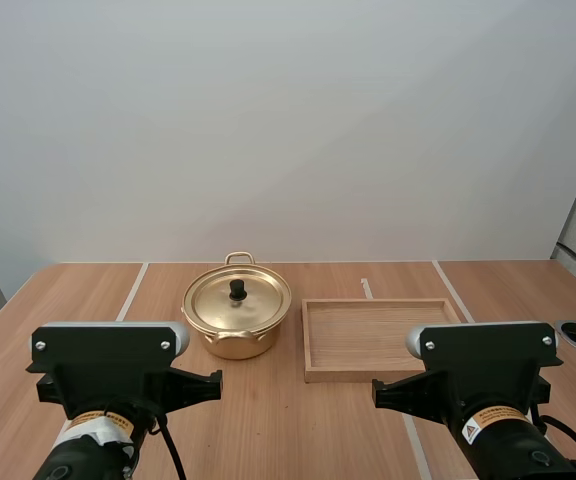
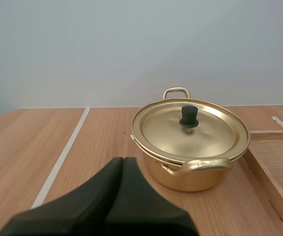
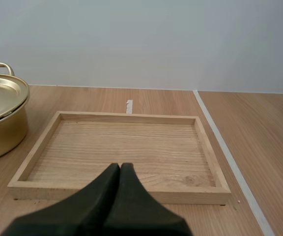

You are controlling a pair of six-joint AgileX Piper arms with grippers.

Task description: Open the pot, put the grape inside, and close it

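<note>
Two pincers, both pressed together on nothing. The left pincer (image 2: 123,160) forms one dark wedge above the desk (image 2: 23,147), with the pot (image 2: 200,182) ahead at its 1 o'clock, well apart. The right pincer (image 3: 120,166) is likewise a single wedge, with the tray (image 3: 122,142) straight ahead at 12 o'clock. From above, the pot sits mid-desk with its lid (image 1: 256,302) on and handles at 12 and 6 o'clock. The tray lies just beside it at 3 o'clock, not touching.

place: robot test lab | cues: plain white wall (image 1: 268,120); wooden table (image 1: 268,420) with white lines (image 1: 131,291)
</note>
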